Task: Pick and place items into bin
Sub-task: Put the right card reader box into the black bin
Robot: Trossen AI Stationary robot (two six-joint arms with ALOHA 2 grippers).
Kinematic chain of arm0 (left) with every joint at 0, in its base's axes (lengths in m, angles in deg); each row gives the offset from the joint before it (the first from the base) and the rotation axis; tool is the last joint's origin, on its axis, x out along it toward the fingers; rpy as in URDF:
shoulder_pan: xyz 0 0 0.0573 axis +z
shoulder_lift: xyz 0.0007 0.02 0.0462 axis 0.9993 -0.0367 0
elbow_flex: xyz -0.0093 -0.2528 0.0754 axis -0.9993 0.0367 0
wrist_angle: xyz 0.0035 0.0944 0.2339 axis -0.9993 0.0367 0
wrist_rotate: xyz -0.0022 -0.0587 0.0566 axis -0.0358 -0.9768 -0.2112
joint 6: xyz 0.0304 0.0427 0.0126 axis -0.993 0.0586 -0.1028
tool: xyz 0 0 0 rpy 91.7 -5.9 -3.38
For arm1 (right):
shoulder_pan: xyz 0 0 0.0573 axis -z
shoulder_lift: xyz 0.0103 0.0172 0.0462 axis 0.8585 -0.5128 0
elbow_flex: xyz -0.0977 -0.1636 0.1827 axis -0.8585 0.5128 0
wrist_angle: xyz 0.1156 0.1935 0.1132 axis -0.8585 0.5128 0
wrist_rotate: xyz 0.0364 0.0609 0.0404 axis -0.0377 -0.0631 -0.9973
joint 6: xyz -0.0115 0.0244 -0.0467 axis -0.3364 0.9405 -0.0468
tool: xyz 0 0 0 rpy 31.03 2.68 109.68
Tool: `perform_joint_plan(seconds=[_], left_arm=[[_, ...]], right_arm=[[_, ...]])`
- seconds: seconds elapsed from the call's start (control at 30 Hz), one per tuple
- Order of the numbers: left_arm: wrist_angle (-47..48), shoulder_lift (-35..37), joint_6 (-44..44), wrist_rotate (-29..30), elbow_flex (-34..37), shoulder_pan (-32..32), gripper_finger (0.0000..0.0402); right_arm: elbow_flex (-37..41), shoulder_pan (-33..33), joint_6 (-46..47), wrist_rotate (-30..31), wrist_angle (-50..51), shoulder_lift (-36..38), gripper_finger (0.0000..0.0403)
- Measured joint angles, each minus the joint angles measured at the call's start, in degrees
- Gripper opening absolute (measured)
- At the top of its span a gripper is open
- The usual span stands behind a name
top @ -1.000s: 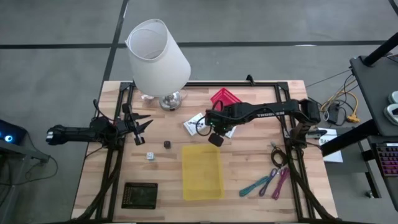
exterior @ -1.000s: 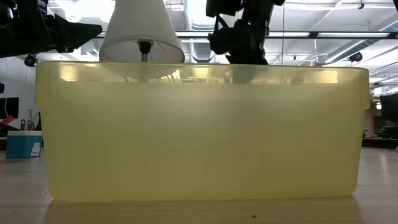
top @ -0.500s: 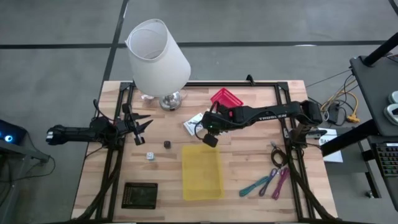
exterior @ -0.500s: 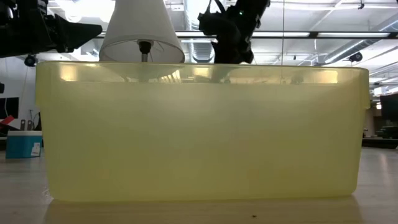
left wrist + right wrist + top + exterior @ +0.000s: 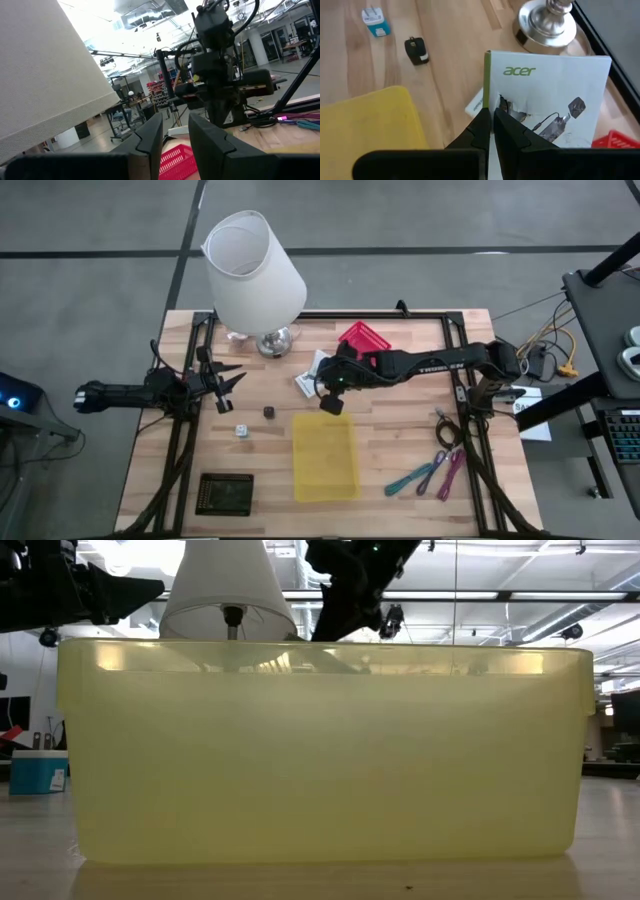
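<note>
Jaws pinching upright card [image 5: 547,97] edge

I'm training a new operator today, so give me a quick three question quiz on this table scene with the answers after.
1. True or false: the translucent yellow plastic bin already holds an item.
2. Which gripper is above the white Acer-printed card: A left, B right?
3. Fill in: the white lampshade lamp has a shiny ____ base.

Key
1. False; it looks empty from above.
2. B; the right gripper is shut over the card's edge, while the left gripper waits at the table's left side.
3. Metal (silver).
</note>
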State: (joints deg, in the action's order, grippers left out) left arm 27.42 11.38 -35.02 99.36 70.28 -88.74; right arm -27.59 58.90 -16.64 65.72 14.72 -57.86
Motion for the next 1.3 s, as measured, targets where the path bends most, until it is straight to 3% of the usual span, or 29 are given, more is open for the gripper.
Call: perform_joint_plan(seconds=[0.57, 0.97, 1.3], left_arm=[[0.0, 0.0, 0.0, 0.0, 0.0, 0.0, 0.008], [0.1, 0.0, 0.0, 0.0, 0.0, 0.0, 0.008], [0.0, 0.0, 0.0, 0.0, 0.0, 0.0, 0.008]], right_arm=[[7.6, 0.0, -9.5, -0.1, -18.1, 2.1, 0.0008], [25.9, 0.0, -16.2, -5.5, -45.4, 10.3, 0.0008], [37.8, 0.1, -23.3, -9.6, -69.1, 12.3, 0.0008]])
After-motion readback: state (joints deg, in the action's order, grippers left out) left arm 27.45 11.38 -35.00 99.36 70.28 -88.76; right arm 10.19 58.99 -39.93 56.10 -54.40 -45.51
